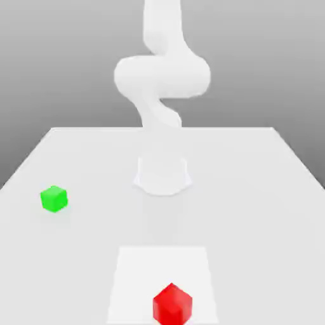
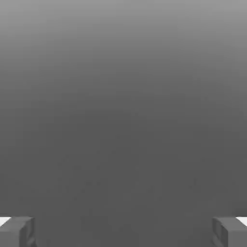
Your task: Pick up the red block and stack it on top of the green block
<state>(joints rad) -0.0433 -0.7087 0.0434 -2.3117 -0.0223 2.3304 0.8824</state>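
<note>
The red block [image 1: 172, 304] is a small bright cube resting on the table near the front edge, in the middle of the exterior view. The green block [image 1: 54, 198] sits on the table at the exterior view's left, well apart from the red one. My arm [image 1: 162, 73] rises from its base and leaves the picture at the top. In the hand view my gripper [image 2: 123, 232] is open, its two grey fingers [image 2: 17, 232] spread wide with nothing between them, facing a plain grey backdrop.
The white table [image 1: 254, 190] spans the exterior view, with its far edge behind the arm. My round base [image 1: 162, 174] stands at the table's centre. A paler square patch [image 1: 136, 273] lies under the red block.
</note>
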